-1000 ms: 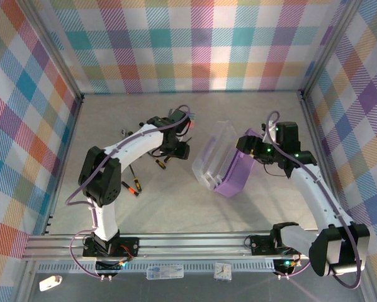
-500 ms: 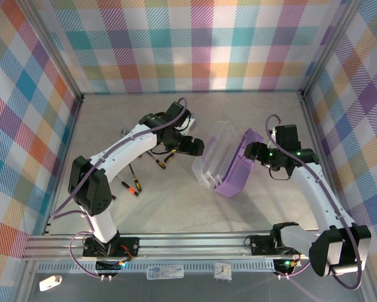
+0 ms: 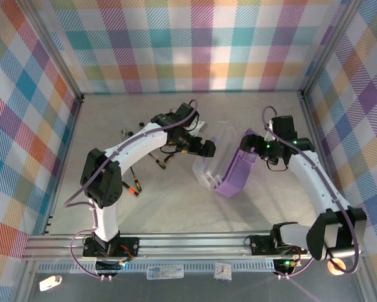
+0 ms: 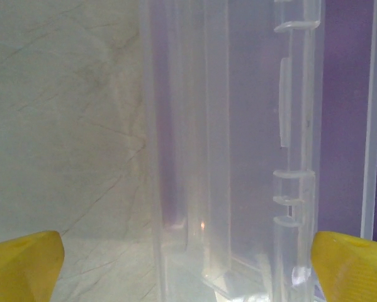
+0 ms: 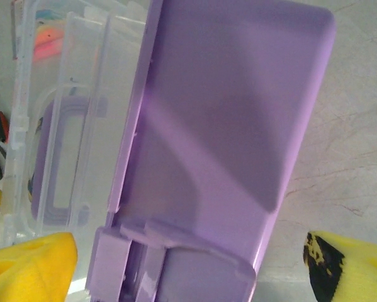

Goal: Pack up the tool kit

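The tool kit [image 3: 225,165] rests open at the middle right of the table, its clear lid [image 3: 212,154] raised on the left and its purple base [image 3: 236,174] on the right. My left gripper [image 3: 204,148] is open right at the lid's outer face; the clear lid [image 4: 229,145] spans the gap between its yellow fingertips [image 4: 21,264]. My right gripper [image 3: 252,146] is open at the base's far end, and the purple base [image 5: 226,126] lies between its yellow pads [image 5: 31,264]. Black-and-orange screwdrivers [image 3: 133,186] lie loose on the table, one [image 3: 162,161] under the left arm.
More small tools [image 3: 128,134] lie at the left back of the table. Checked walls with metal posts [image 3: 308,100] close in the table on three sides. A rail [image 3: 175,242] runs along the near edge by the arm bases.
My left gripper has swung right from above the screwdrivers to the clear lid. The right gripper has shifted slightly at the purple base, and the box has barely moved.
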Tool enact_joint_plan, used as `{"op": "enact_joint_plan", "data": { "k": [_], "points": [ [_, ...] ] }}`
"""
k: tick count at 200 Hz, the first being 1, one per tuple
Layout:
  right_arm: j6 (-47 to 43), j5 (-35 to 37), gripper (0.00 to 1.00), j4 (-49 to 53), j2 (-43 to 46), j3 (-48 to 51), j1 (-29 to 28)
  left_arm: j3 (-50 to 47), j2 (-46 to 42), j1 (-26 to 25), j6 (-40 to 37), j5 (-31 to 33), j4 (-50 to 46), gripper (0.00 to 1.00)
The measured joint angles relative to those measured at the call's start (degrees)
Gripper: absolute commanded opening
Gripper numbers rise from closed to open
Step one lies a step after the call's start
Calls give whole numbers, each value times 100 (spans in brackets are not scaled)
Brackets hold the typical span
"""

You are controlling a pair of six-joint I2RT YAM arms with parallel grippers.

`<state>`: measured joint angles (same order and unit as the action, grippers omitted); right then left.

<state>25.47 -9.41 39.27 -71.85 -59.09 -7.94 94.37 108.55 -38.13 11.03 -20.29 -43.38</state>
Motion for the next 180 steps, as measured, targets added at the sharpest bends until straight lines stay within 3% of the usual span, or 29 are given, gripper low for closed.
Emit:
{"op": "enact_joint_plan", "data": {
  "k": [40, 86, 180],
  "points": [
    [79, 4, 78, -282, -487, -61, 0, 59, 48, 0, -11, -120, 208, 84],
    [173, 142, 71, -483, -374, 57, 0, 44, 46, 0, -15, -116, 260, 100],
    [227, 125, 69, -802, -254, 267, 0, 160, 46, -17, 50, -225, 144, 100]
  ]
}}
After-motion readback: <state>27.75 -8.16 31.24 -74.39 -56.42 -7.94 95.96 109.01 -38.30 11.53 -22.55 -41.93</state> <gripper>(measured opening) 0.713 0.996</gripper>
